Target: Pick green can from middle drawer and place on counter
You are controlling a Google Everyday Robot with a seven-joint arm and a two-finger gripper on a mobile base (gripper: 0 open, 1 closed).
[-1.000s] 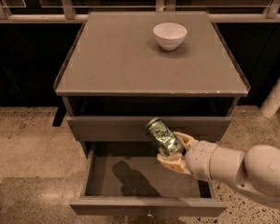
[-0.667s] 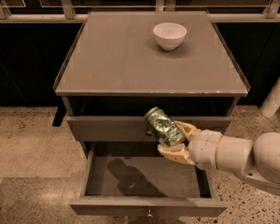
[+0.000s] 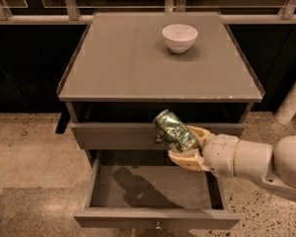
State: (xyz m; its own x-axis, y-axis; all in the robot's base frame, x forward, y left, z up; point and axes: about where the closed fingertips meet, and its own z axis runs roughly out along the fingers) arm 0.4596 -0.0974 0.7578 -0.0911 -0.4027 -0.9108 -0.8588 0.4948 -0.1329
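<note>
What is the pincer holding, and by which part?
The pincer, above the open middle drawer, is shut on the green can. Its fingers clamp the can's lower end; the upper end sticks out, tilted up-left.

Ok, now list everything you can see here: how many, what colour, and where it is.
green can: one, shiny dark green, tilted, held in the air in front of the closed drawer and above the open one
middle drawer: one, grey, pulled open, below the can
counter: one, grey-brown, top of the cabinet
bowl: one, white, upright on the counter, back right
closed drawer: one, grey, directly above the open drawer
floor: speckled beige, around the cabinet
gripper: one, cream, shut on the green can, at the cabinet front, right of centre
arm: one, white, coming in from the right edge
</note>
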